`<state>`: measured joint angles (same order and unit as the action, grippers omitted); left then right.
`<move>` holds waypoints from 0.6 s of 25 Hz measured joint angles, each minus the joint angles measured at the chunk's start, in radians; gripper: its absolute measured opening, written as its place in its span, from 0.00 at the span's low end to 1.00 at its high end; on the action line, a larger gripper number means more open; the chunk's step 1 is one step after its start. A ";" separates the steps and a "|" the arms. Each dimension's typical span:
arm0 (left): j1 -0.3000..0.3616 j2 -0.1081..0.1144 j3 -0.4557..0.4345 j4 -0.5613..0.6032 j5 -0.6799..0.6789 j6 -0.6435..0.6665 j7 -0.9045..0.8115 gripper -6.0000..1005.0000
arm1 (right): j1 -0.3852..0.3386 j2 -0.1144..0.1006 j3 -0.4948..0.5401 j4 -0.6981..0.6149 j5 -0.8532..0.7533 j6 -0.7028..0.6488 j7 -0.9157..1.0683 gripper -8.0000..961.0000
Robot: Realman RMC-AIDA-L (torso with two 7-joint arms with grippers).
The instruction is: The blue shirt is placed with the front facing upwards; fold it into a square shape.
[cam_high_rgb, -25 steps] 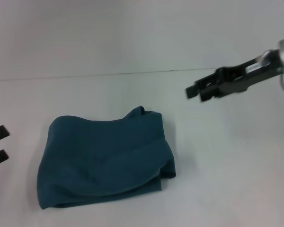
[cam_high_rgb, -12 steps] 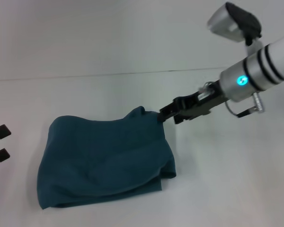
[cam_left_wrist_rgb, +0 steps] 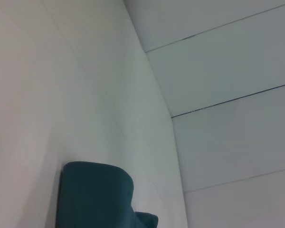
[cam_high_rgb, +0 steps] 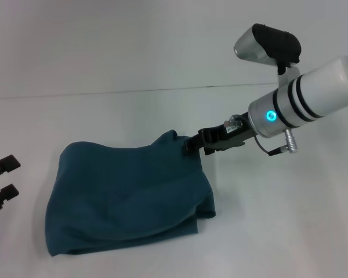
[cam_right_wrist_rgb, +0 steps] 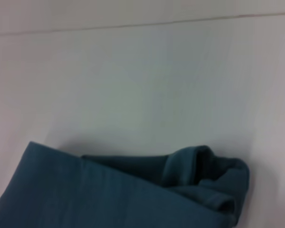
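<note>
The blue shirt [cam_high_rgb: 127,194] lies folded into a rough, rumpled square on the white counter [cam_high_rgb: 278,220], near-left of centre, no lettering showing. Its far-right corner is bunched up in a small peak. Right gripper [cam_high_rgb: 192,143] reaches in from the right and sits at that corner, touching the cloth; its fingers are part open. Left gripper [cam_high_rgb: 2,182] is parked at the left edge, well apart from the shirt, fingers [cam_high_rgb: 4,164] released w/ a gap between them. A thin seam [cam_high_rgb: 104,91] crosses the counter on the far side.
</note>
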<state>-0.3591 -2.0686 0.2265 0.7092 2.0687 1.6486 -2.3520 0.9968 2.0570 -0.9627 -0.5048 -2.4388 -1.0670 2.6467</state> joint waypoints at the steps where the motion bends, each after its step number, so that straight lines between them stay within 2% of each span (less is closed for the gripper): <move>1: 0.000 0.000 0.000 -0.007 0.000 -0.004 0.004 0.93 | -0.001 0.005 0.000 0.001 0.000 0.013 0.000 0.63; 6: -0.002 0.001 -0.001 -0.016 0.000 -0.015 0.011 0.93 | -0.002 0.024 0.002 0.016 0.003 0.072 0.001 0.63; 15: -0.005 0.000 -0.001 -0.028 0.001 -0.020 0.021 0.93 | 0.008 0.026 0.005 0.057 0.008 0.111 -0.006 0.63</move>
<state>-0.3646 -2.0687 0.2254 0.6812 2.0694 1.6286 -2.3315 1.0045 2.0831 -0.9579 -0.4479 -2.4311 -0.9558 2.6406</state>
